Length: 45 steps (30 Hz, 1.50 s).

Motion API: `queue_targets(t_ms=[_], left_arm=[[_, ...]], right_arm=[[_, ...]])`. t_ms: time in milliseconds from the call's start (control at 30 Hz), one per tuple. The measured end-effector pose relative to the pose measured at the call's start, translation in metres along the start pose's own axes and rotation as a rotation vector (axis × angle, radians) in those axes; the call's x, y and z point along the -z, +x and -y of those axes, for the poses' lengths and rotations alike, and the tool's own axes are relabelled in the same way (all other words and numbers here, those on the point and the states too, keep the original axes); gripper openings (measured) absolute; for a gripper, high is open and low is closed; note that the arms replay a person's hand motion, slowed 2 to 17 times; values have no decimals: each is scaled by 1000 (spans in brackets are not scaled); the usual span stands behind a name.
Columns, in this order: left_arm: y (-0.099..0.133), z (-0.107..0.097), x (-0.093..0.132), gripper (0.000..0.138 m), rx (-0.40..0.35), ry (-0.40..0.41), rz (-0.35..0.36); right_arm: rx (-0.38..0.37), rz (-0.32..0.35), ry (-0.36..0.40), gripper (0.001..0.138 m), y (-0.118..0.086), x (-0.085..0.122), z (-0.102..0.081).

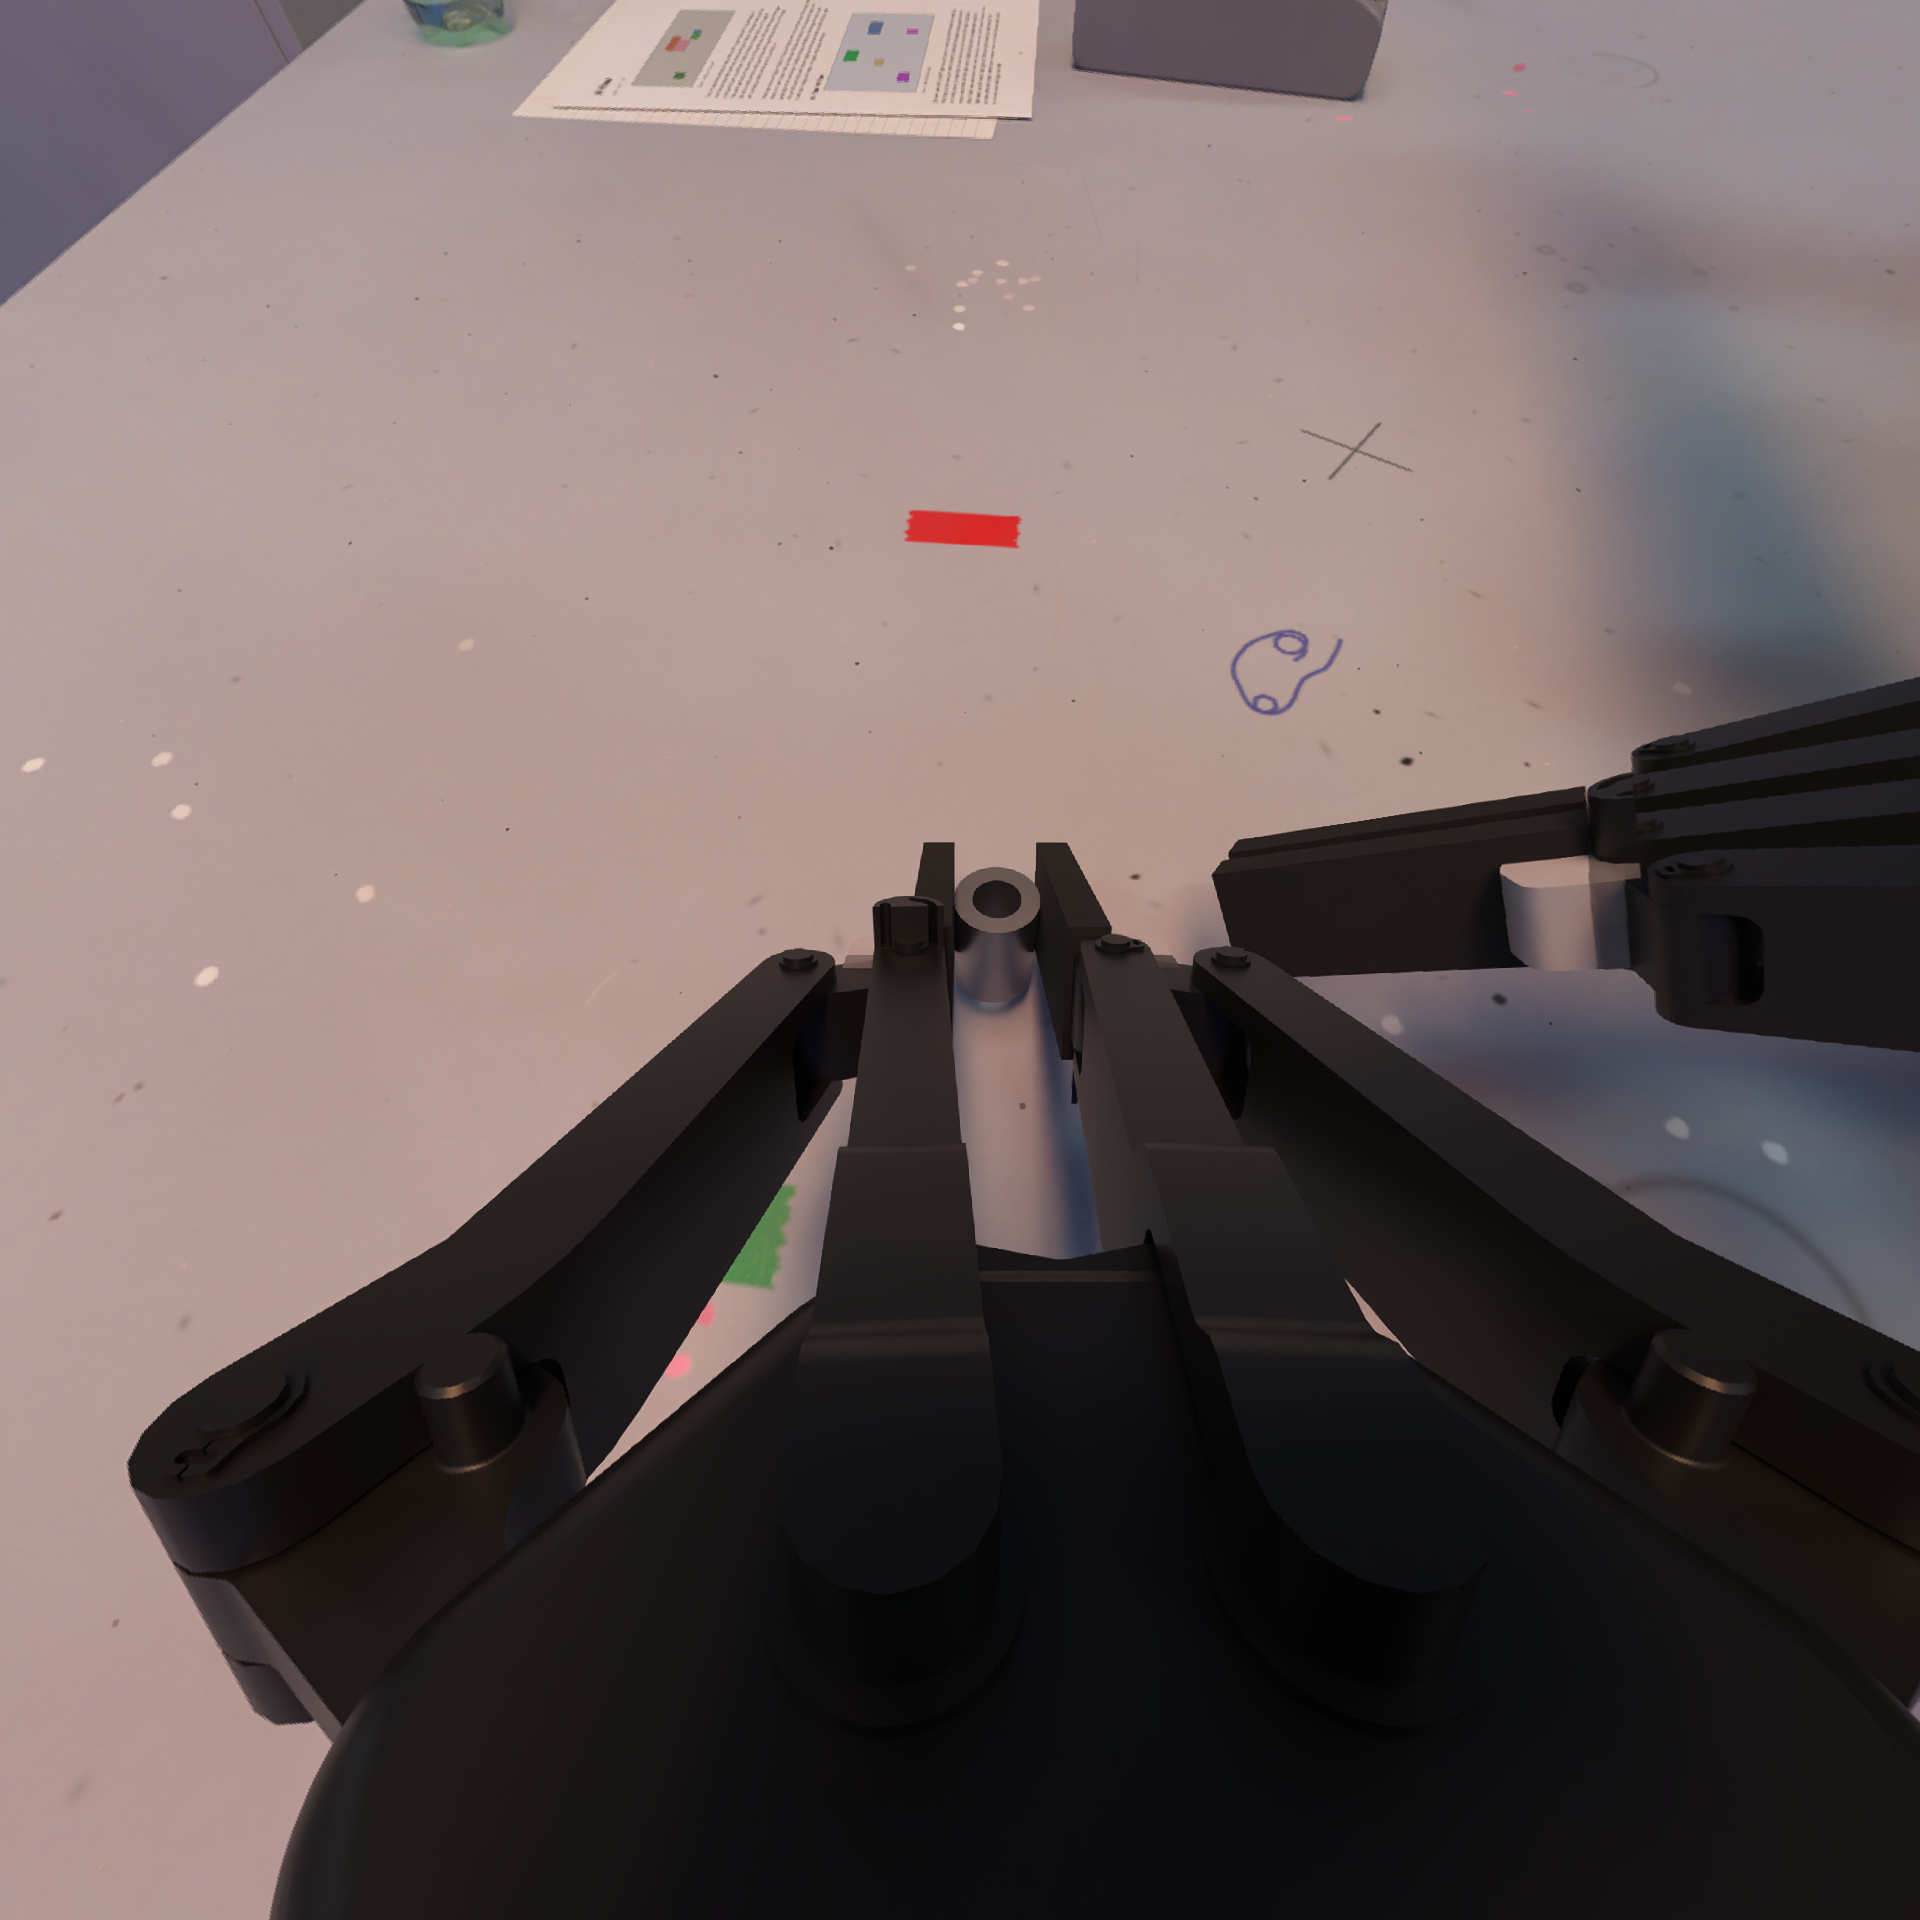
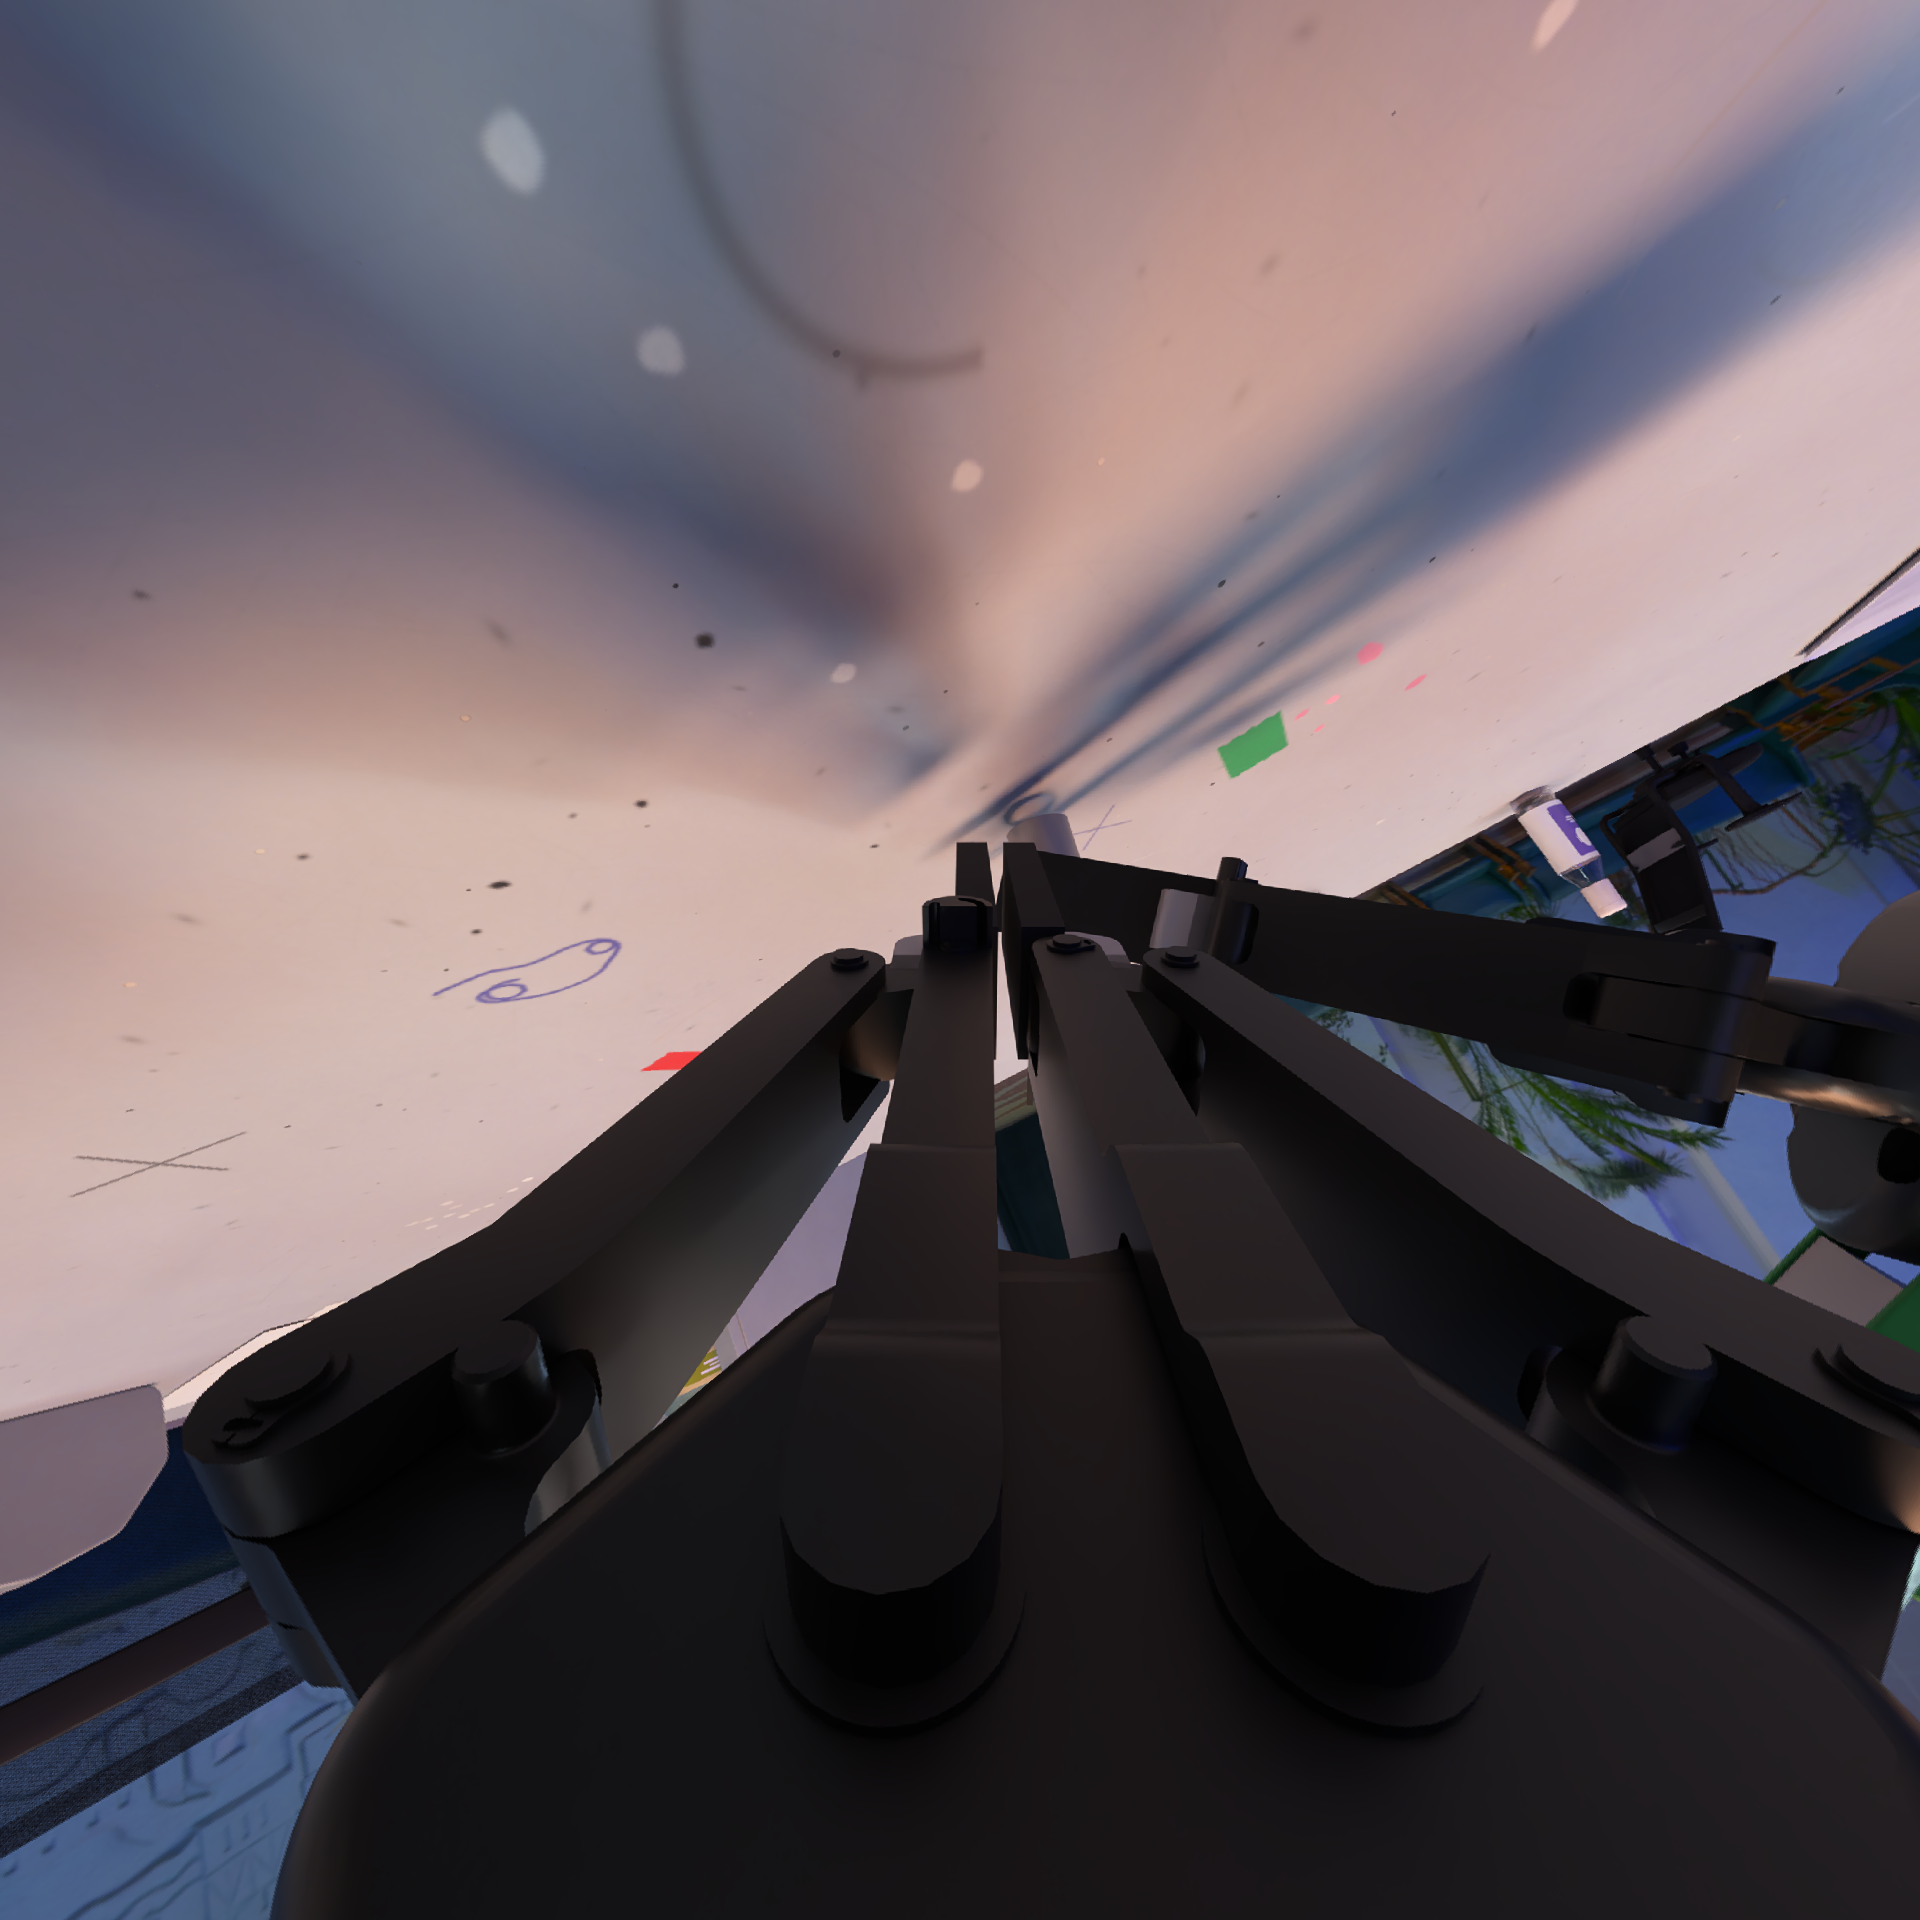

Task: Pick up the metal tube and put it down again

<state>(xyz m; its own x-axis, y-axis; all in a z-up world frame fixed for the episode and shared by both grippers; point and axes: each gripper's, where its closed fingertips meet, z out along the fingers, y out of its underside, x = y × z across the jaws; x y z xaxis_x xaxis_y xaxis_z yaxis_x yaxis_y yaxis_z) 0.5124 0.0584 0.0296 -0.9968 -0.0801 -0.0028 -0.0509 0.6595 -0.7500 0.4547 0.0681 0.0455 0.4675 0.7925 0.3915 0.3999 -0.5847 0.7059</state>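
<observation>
The metal tube [image 1: 995, 920] is a short grey cylinder, seen open end on. My left gripper [image 1: 995, 860] is shut on it, one black finger on each side, low over the table [image 1: 520, 623]. I cannot tell whether the tube touches the table. My right gripper [image 1: 1231, 894] reaches in from the right, its tips just beside the left gripper's right finger. In the right wrist view the right gripper [image 2: 995, 871] is shut and empty. There the tube's end [image 2: 1039, 834] shows just past its tips, with the left gripper's fingers [image 2: 1455, 966] coming in from the right.
Printed sheets [image 1: 790, 62], a grey box [image 1: 1226, 47] and a green bottle [image 1: 457, 21] stand at the far end. Red tape [image 1: 962, 528], green tape [image 1: 764, 1242], a blue scribble [image 1: 1283, 673] and a pencilled cross [image 1: 1354, 450] mark the tabletop. The table's edge [image 1: 104, 234] runs along the far left.
</observation>
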Motion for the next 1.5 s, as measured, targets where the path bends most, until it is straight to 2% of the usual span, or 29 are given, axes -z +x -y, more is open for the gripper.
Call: queue_targets(t_ms=[333,1500], left_arm=[[0,-1,0,21,-1,-1,3],[-1,-1,0,21,10,9,-4]], right_arm=[[25,-10,-8,4,0,-3,2],[-2,-24,-4,4,0,-5,4]])
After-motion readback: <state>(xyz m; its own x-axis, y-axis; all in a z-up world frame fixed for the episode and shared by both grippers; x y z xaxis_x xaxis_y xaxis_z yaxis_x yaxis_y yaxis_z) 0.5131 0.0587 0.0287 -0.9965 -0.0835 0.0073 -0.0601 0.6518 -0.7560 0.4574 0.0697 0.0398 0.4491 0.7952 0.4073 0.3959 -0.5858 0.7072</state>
